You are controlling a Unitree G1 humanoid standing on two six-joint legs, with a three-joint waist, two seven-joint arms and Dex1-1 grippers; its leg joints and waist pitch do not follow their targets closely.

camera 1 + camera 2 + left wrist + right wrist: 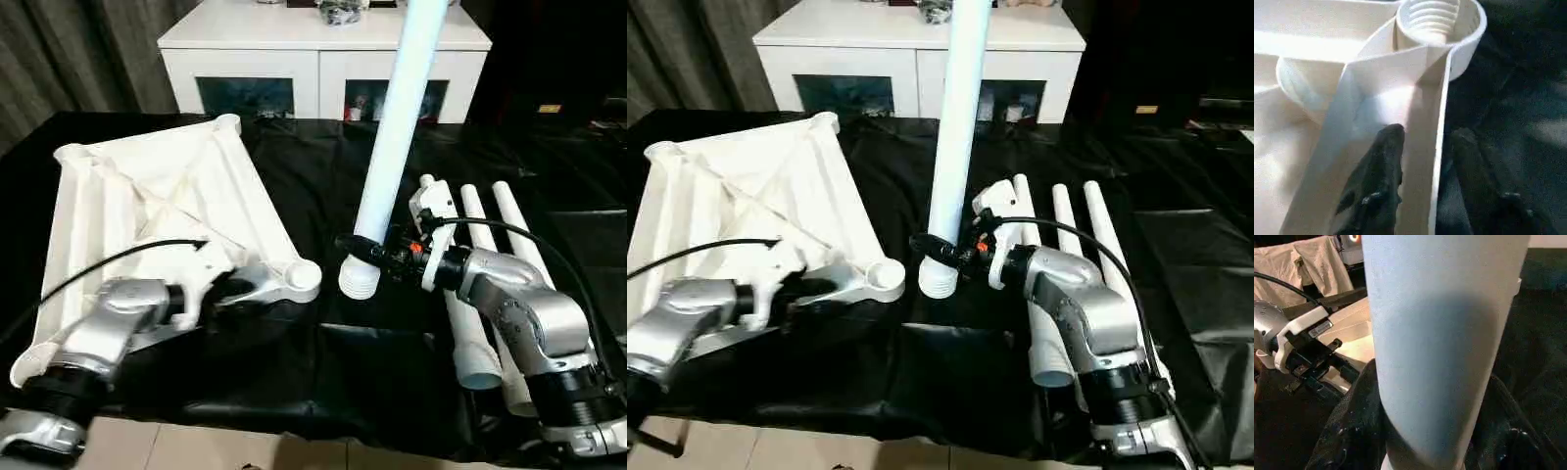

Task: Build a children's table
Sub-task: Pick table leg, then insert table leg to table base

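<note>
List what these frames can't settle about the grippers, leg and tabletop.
- Held leg: top cut off by the head views' upper edge.
- Right gripper: finger contact hidden behind the leg, right wrist view.
- Left gripper: straddles the tabletop wall; firm grip unclear, dim and blurred.
- Spare legs: some near ends hidden by the right arm.

The upper end of the upright leg (397, 137) is cut off by the top edge of both eye views. Some near ends of the three lying legs (482, 284) are hidden behind the right forearm. The cabinet (323, 54) contents behind the glass cannot be identified. The far rim of the corner socket (1442, 24) is cut off in the left wrist view.
</note>
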